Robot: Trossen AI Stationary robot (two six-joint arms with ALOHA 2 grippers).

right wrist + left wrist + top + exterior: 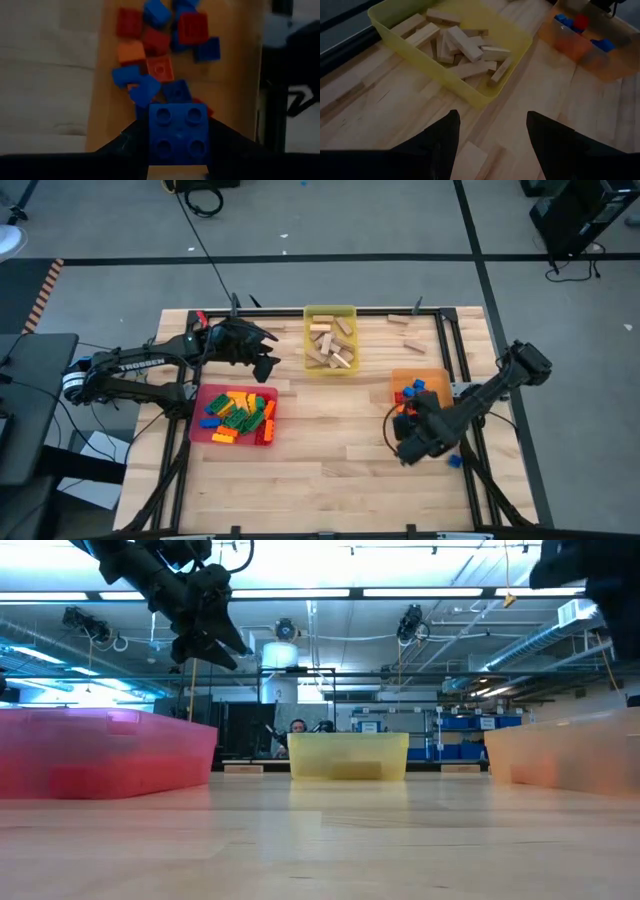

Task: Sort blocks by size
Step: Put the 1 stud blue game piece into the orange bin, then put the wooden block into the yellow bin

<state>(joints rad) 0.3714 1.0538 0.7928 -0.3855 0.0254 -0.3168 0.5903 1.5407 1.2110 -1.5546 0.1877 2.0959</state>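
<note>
My right tool (177, 150) is clamped on a blue brick (177, 132), square with four studs on top, one finger on each side of it. In the high view this tool (415, 442) sits at the near edge of the orange tray (432, 376), raised over the worktop (340, 455). Just past the held brick, the tray holds a loose heap of short bricks (160, 45): red, blue and orange, mostly small squares.

My left tool (492, 137) has its fingers apart with nothing between them; I see only bare wood lying below the gap. In the high view it (262, 352) hangs between the red tray (200, 395) and the yellow tray (312, 315), and the low view shows it raised well above the worktop.

The yellow tray holds plain wooden blocks (332, 345), piled at odd angles. The red tray holds longer studded bricks (240, 415) in yellow, green, orange, red and blue. Two more wooden blocks (405, 320) lie loose at the far right of the worktop, and one blue brick (455, 461) lies beside the right arm.
</note>
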